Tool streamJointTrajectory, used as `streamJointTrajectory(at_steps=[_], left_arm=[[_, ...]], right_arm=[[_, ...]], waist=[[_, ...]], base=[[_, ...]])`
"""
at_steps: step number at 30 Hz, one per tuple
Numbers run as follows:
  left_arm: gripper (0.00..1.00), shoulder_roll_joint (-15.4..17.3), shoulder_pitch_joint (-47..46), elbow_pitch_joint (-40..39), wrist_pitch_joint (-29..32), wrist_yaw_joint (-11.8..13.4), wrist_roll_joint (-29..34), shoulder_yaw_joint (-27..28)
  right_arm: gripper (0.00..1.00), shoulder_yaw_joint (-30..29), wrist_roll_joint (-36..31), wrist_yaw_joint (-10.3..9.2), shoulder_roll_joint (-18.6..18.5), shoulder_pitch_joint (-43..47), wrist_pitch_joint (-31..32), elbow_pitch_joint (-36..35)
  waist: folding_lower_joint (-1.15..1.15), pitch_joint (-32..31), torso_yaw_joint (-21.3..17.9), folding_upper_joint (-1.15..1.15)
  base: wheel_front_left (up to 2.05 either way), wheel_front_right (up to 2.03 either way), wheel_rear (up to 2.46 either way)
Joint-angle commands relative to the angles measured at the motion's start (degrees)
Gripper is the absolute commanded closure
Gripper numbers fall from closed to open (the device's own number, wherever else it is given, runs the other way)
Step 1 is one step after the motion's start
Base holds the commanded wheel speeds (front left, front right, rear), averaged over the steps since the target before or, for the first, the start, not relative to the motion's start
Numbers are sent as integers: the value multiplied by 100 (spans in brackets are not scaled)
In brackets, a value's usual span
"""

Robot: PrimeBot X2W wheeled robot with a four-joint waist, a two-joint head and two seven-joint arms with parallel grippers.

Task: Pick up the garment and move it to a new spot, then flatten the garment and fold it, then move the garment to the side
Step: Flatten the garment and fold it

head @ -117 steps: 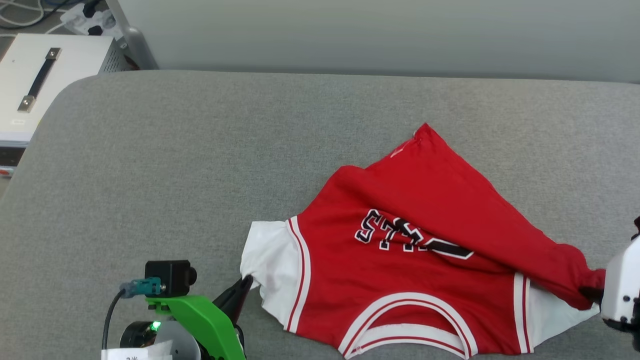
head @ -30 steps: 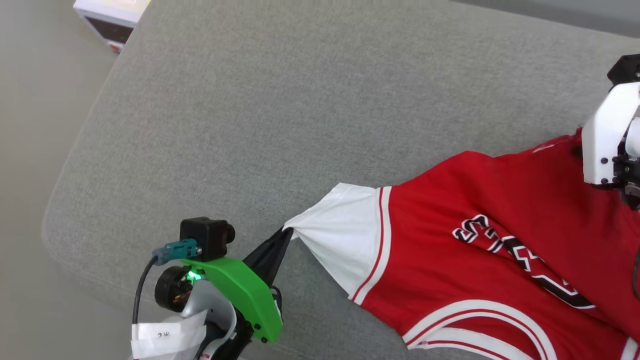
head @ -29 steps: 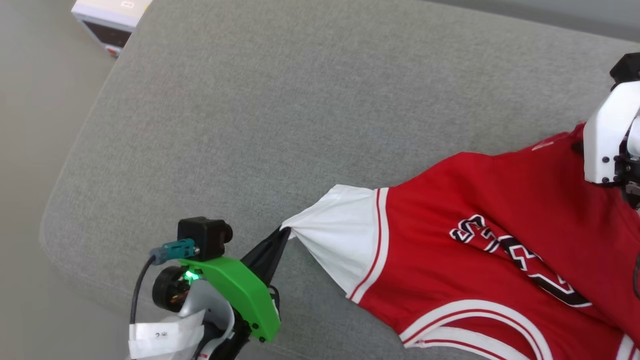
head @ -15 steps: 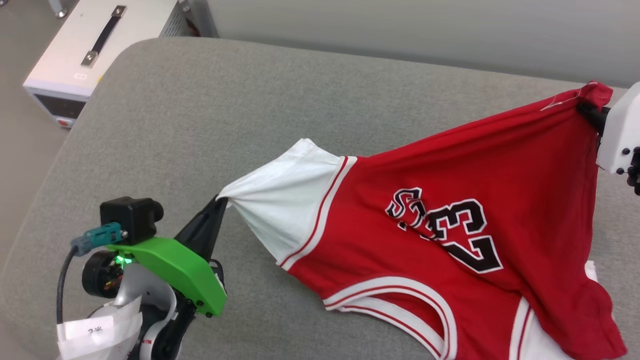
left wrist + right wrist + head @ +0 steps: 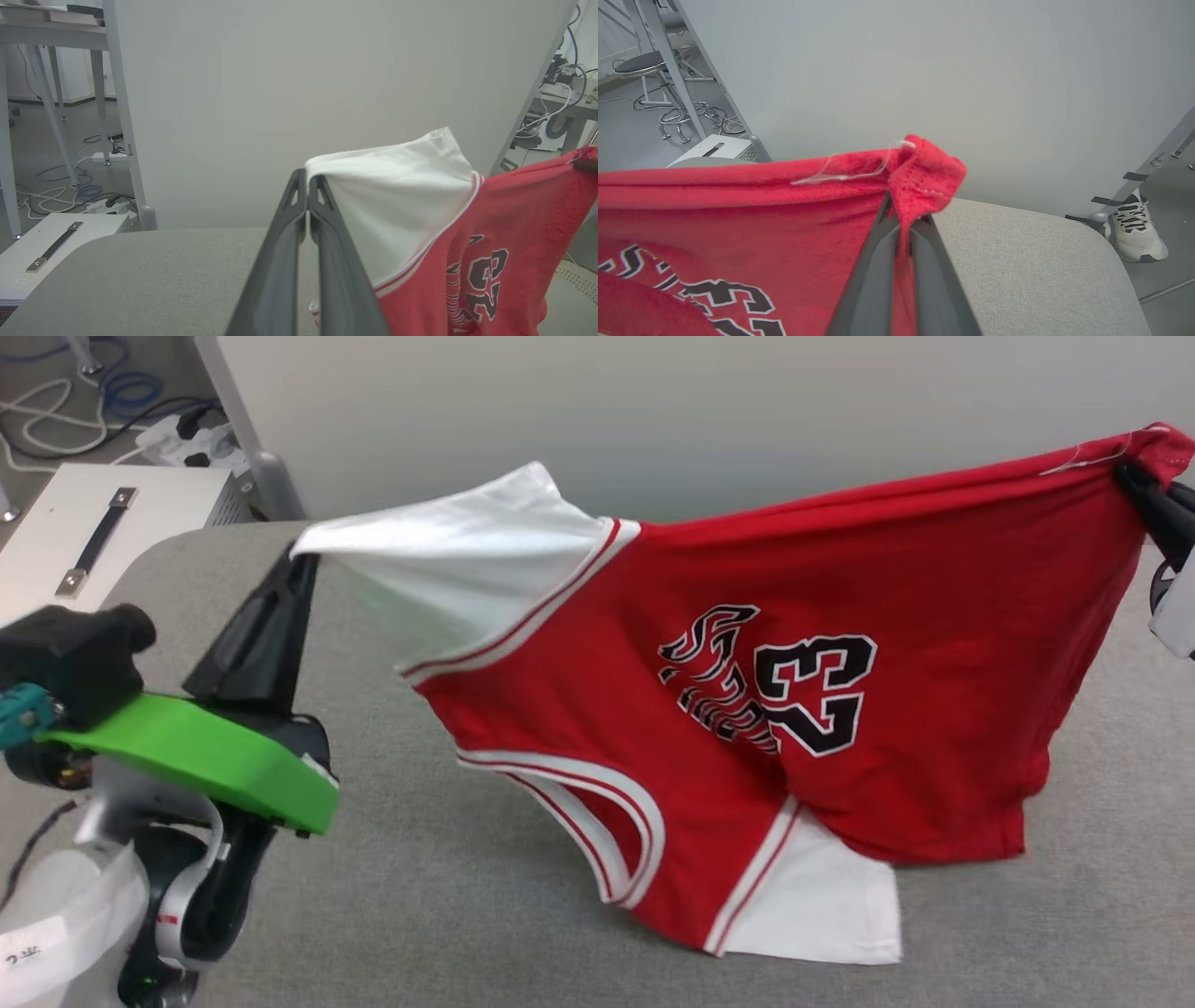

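Observation:
The garment (image 5: 934,616), a red jersey T-shirt with white sleeves and black-and-white "23" lettering, hangs stretched in the air above the grey padded table (image 5: 467,915). My left gripper (image 5: 303,560) is shut on the tip of one white sleeve (image 5: 397,205). At the upper right my right gripper (image 5: 1134,481) is shut on a red hem corner (image 5: 924,172). The other white sleeve (image 5: 822,905) and the striped neckline (image 5: 597,821) droop down and touch the table. In each wrist view the dark fingers (image 5: 299,219) (image 5: 896,224) pinch the fabric.
A white equipment box (image 5: 84,537) with a black handle stands off the table's far left corner, beside cables and a metal leg (image 5: 247,439). A pale partition wall (image 5: 653,411) runs behind the table. A person's shoe (image 5: 1136,231) rests on the floor past the table's right end.
Both grippers have risen, lifting the garment off the table until it hangs stretched between them with only the lower sleeve and neckline touching. The head camera has also tilted up.

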Motion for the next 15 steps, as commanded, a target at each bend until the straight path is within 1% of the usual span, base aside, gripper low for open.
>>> streamJointTrajectory(at_steps=[1,5,9,15], left_arm=[[100,89,-193,-59,-70,25,89,103],[100,140,-472,-198,-225,-6,146,292],[100,88,-621,-336,-363,-60,78,396],[100,125,-825,-476,-549,-103,63,625]], right_arm=[[100,-50,30,-5,-2,113,-57,-103],[100,-164,39,-5,-16,239,-62,-361],[100,-277,45,-5,-25,374,-37,-661],[100,-433,74,-5,-19,370,-25,-1009]], waist=[[0,-251,-253,0],[0,-330,-351,0],[0,-364,-428,0],[0,-242,-508,0]], base=[[0,0,0],[0,0,0],[0,0,0],[0,0,0]])
